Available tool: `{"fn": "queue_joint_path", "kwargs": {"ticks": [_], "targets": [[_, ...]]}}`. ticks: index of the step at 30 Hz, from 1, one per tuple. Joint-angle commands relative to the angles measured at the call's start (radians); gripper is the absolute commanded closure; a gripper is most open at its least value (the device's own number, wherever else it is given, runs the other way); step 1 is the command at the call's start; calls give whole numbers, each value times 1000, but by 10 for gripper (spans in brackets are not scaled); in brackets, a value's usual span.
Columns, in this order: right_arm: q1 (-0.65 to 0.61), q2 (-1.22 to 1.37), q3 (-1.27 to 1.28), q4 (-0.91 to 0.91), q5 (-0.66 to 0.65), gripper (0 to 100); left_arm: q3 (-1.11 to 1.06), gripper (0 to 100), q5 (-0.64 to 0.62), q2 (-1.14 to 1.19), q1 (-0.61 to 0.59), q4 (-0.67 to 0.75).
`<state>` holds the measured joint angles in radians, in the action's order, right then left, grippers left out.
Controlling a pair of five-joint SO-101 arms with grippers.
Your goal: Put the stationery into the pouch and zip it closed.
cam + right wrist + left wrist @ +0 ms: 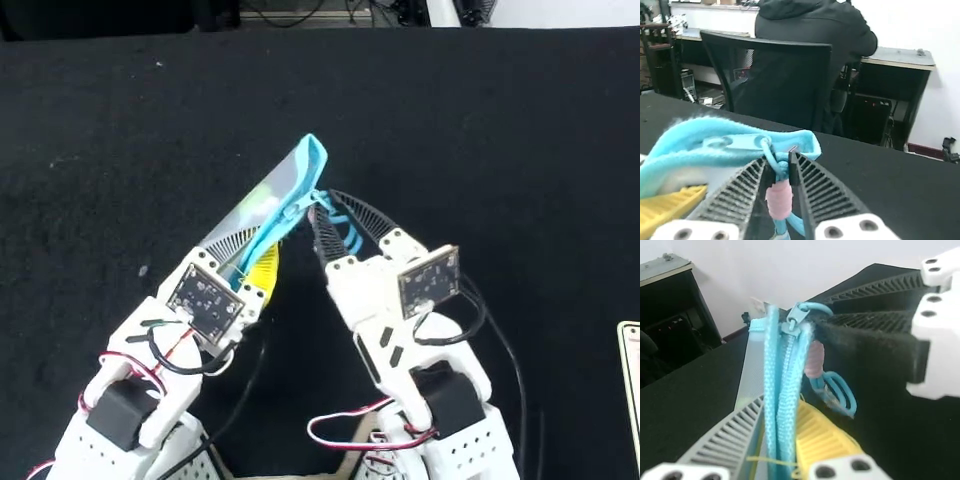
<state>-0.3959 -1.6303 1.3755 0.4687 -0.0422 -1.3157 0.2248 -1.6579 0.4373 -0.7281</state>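
The pouch [280, 195], translucent with light-blue zipper trim, is held off the black table, its long edge slanting up and away. A pale greenish shape [258, 200] shows through its wall. My left gripper [250, 258] is shut on the pouch's near end, the blue trim [780, 405] pinched between the grey finger and the yellow finger [817, 435]. My right gripper [780, 172] is shut on the zipper pull cord just behind the slider [735, 142]. A pink bead [777, 200] and a blue cord loop [837, 392] hang below it.
The black table [480, 130] stretches wide on all sides of the arms. A white card-like object [630, 385] lies at the right edge. The two arms stand close together at the front, their fingers almost touching at the pouch.
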Motion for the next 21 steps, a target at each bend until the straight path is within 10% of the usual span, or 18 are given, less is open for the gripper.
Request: {"fn": "queue_joint_path", "kwargs": {"ticks": [1, 21], "targets": [[84, -24, -12, -6, 29, 988, -71, 970, 0, 11, -4, -15], [141, -21, -2, -15, 31, 988, -48, 970, 0, 9, -7, -72]]}}
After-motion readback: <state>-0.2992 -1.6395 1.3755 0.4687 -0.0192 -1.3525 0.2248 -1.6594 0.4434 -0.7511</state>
